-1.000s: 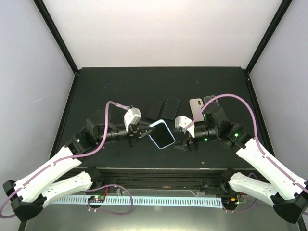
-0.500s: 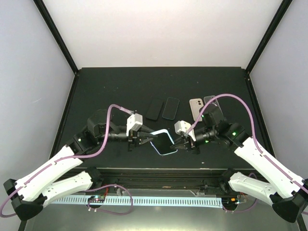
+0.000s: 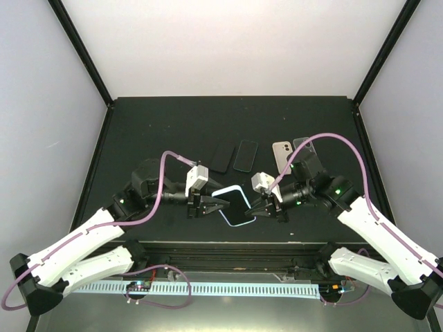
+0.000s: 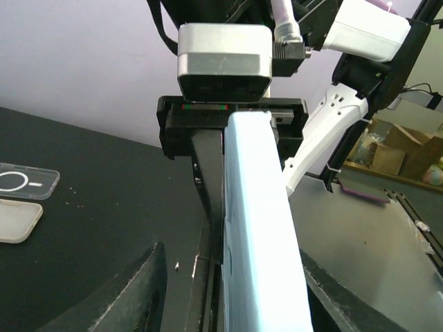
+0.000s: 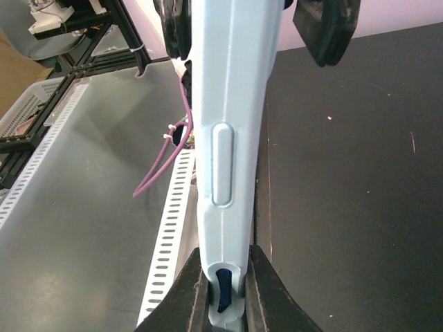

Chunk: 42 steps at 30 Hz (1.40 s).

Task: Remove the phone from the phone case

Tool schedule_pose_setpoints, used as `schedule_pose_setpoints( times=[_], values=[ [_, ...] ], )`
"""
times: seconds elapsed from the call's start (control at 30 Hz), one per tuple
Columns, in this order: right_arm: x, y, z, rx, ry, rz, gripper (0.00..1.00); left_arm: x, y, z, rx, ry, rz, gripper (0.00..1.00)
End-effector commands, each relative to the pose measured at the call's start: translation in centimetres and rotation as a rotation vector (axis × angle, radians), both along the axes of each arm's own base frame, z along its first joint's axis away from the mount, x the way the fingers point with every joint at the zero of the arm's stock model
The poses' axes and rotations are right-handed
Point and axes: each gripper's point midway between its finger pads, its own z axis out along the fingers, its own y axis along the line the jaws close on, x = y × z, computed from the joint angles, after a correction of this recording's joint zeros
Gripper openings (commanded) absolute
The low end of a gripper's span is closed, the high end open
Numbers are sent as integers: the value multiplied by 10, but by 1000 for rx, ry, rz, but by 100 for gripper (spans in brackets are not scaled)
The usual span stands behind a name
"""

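1. While both my arms reach in toward the middle of the table [image 3: 152,124] near its front edge, the phone [image 3: 237,206] sits inside its light blue phone case [image 3: 227,189] between my two grippers. Its dark screen faces the overhead camera.
2. My right gripper [image 5: 223,294] is closed narrowly on one end of the case. Its fingers [image 5: 185,311] press on either side of the thin edge, right by the port opening. The long side button [image 5: 221,163] shows farther along that edge.
3. My left gripper [image 4: 232,304] straddles the opposite end. Its fingers [image 4: 135,290] stand a little wider than the case edge. One side looks to be touching, but I cannot tell whether both pads bear on it.
4. From overhead, the blue rim runs all round the screen, so the phone is not yet out.
5. Farther back on the table lie two dark phones [image 3: 246,155], a white case [image 3: 282,156] and a clear case [image 4: 24,183], well apart from the one I hold.
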Motion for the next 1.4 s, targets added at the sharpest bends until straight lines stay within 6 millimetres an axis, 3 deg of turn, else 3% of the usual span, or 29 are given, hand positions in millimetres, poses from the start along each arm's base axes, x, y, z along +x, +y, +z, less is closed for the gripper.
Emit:
schedule_pose_setpoints(
  times=[0.0, 0.33, 0.47, 0.57, 0.6, 0.73, 1.03, 1.2, 1.37],
  values=[
    [-1, 5, 31, 103, -20, 24, 1, -3, -1, 9, -41, -27, -23, 46],
    [6, 7, 29, 102, 5, 0, 1, -4, -2, 11, -49, -35, -35, 11],
    [9, 7, 30, 94, -2, -14, 2, -5, -1, 16, -57, -34, -34, 3],
    [8, 6, 27, 76, -27, -2, 40, -6, 0, 23, -56, -31, -37, 2],
    [8, 4, 24, 64, -43, 3, 48, -7, 0, 25, -50, -31, -40, 1],
    [4, -3, 10, 17, -115, 41, 59, -16, 1, 32, -19, -31, -110, 1],
    [-7, -16, -25, -84, -155, 130, 57, -28, 5, 35, -40, -48, -188, 2],
    [-14, -16, -28, -76, -133, 173, 45, -30, 4, 34, -51, -32, -207, 2],
    [-17, -14, -29, -72, -115, 193, 42, -29, 5, 31, -43, -26, -199, 1]
  ],
)
